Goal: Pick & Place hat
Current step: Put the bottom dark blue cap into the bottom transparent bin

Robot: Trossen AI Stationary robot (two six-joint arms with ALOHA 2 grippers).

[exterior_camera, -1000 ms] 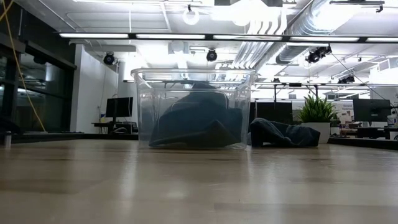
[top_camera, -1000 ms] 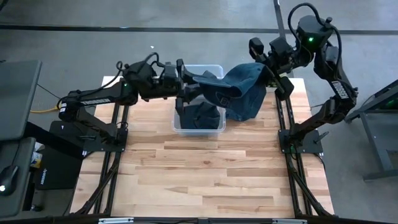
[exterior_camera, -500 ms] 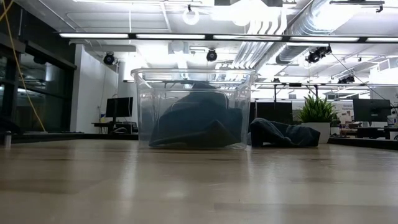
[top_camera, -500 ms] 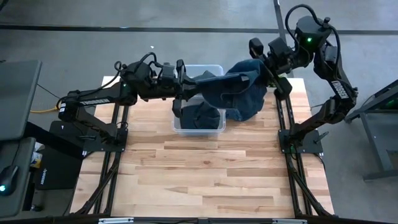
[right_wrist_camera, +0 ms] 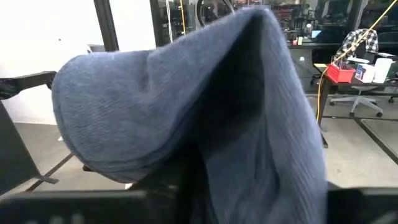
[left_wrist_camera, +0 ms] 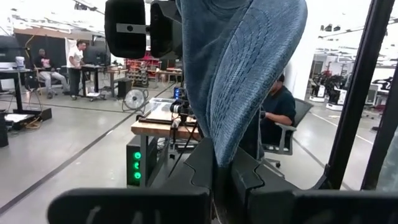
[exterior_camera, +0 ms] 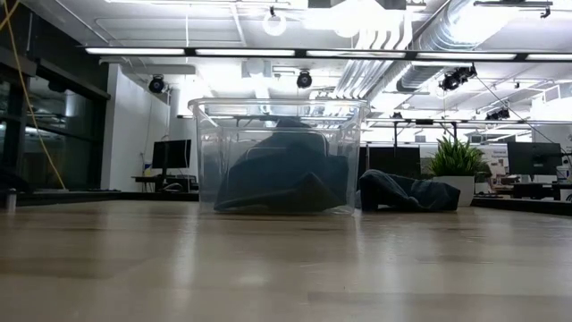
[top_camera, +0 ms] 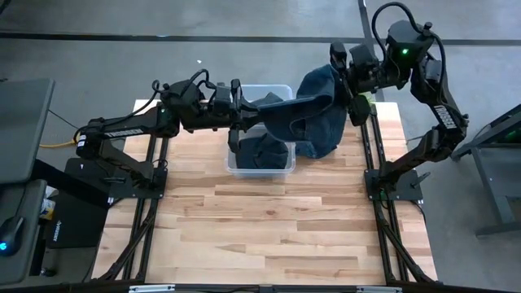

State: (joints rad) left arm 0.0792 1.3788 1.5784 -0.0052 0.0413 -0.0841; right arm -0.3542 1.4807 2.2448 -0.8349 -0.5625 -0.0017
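A blue denim hat (top_camera: 313, 102) hangs in the air above a clear plastic bin (top_camera: 278, 88) at the table's far side, stretched between my two arms. My left gripper (top_camera: 248, 114) is over the bin and shut on the hat's left end. My right gripper (top_camera: 352, 80) is at the hat's right end, where the hat (right_wrist_camera: 186, 106) drapes over it and hides it. A second dark hat (exterior_camera: 277, 183) lies on the bin's floor. My left gripper pinches the edge of the hat's stitched brim (left_wrist_camera: 231, 146) between its two fingers. It comes in roughly level from the table's left. The hat is lifted clear above the bin and stretches away from the fingers toward the right arm.
A heap of blue cloth (exterior_camera: 402, 192) rests on the table just right of the bin; I cannot tell whether it belongs to the held hat. The wooden tabletop (top_camera: 269, 228) spreads out on the near side of the bin. People sit at desks in the room beyond.
My left gripper has closed on the hat's left end, and the hat still spans over the bin between both arms. My right gripper has shifted a little toward the table's left and far edge. The hat in the bin and the cloth beside it have stayed put.
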